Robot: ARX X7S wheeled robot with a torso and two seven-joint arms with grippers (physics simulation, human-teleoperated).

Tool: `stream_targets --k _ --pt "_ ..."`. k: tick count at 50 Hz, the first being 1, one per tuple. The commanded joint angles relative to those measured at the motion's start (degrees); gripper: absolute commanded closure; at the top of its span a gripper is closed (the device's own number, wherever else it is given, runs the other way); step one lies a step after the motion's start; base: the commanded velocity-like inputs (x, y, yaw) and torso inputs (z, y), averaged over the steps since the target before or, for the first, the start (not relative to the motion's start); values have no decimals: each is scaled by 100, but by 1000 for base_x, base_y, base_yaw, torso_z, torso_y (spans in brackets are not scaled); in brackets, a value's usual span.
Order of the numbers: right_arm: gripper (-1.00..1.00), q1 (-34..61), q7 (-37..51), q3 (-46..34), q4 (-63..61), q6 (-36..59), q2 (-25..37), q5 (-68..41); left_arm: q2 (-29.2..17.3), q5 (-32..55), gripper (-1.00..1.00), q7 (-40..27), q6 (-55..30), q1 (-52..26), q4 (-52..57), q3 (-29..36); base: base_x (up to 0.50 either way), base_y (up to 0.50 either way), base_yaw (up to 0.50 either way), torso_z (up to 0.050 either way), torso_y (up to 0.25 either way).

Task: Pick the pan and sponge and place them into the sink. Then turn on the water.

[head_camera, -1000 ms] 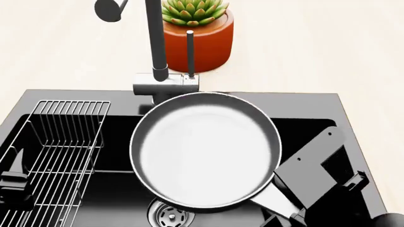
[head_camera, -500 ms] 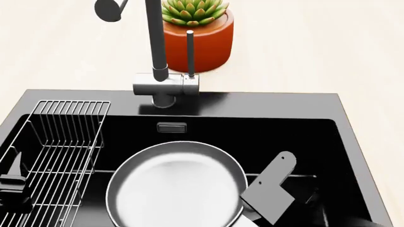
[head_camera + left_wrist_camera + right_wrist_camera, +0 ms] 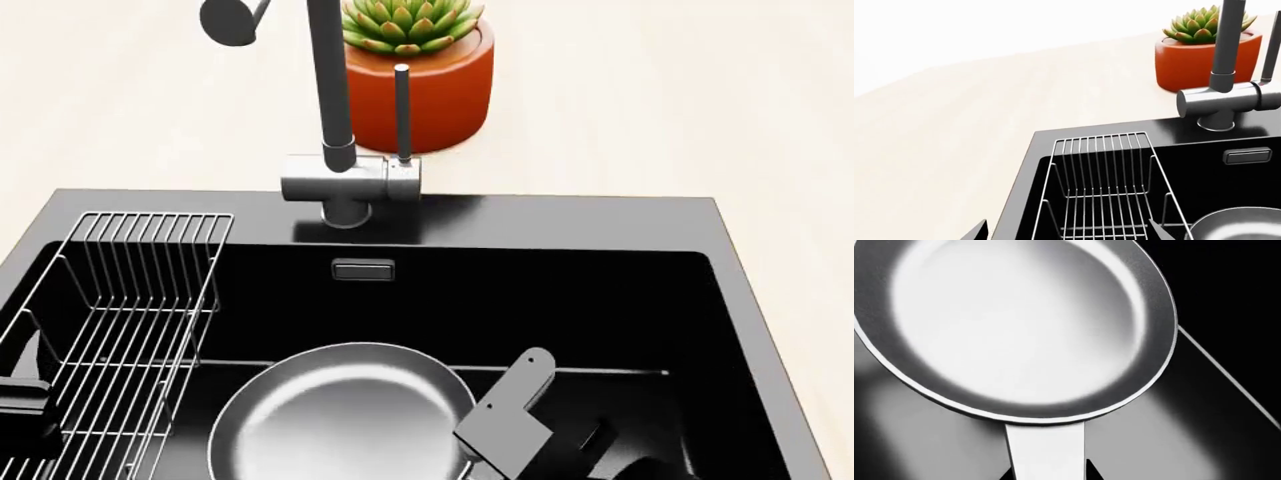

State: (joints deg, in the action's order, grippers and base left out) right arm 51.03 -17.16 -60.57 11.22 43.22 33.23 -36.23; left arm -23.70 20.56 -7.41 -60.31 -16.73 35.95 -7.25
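Note:
The pan (image 3: 340,420), pale grey inside, sits low inside the black sink (image 3: 534,215), toward its near side. It fills the right wrist view (image 3: 1021,325), and its rim shows in the left wrist view (image 3: 1241,225). My right gripper (image 3: 487,450) is shut on the pan's handle (image 3: 1047,455), with a dark fingertip on each side (image 3: 1049,474). My left gripper (image 3: 27,395) is open and empty above the wire rack (image 3: 1066,235). The sponge is out of view. No water stream shows below the faucet spout (image 3: 234,20).
A wire rack (image 3: 127,330) fills the sink's left part. The tall dark faucet (image 3: 330,90) and its upright lever rod (image 3: 402,110) stand behind the sink. An orange pot with a succulent (image 3: 420,75) is behind them. The overflow slot (image 3: 363,269) is on the back wall.
The pan has gone down from above the sink into the basin, moving nearer and to the left, with my right gripper still holding its handle. The drain is now covered.

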Motion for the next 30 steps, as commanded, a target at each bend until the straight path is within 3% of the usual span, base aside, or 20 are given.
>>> stream_targets --k 1,20,28,29,30 --pt "100 115 -215 29 916 -603 -562 401 5 34 -100 93 76 62 0 -55 0 0 0 10 0" --pt "100 51 -686 -205 2632 -1621 -1285 826 -2 27 -100 62 165 145 -67 -64 0 0 1 0 1" --pt "100 11 -716 -231 2698 -1645 -1318 834 0 17 -100 60 237 187 -118 -46 0 0 3 0 0" --pt "-100 5 -702 -230 2660 -1620 -1299 827 -3 19 -100 64 243 187 -124 -43 0 0 0 0 0" --pt "-100 -5 -694 -235 2629 -1594 -1284 823 -2 10 -100 60 258 187 -136 -24 0 0 0 0 0"
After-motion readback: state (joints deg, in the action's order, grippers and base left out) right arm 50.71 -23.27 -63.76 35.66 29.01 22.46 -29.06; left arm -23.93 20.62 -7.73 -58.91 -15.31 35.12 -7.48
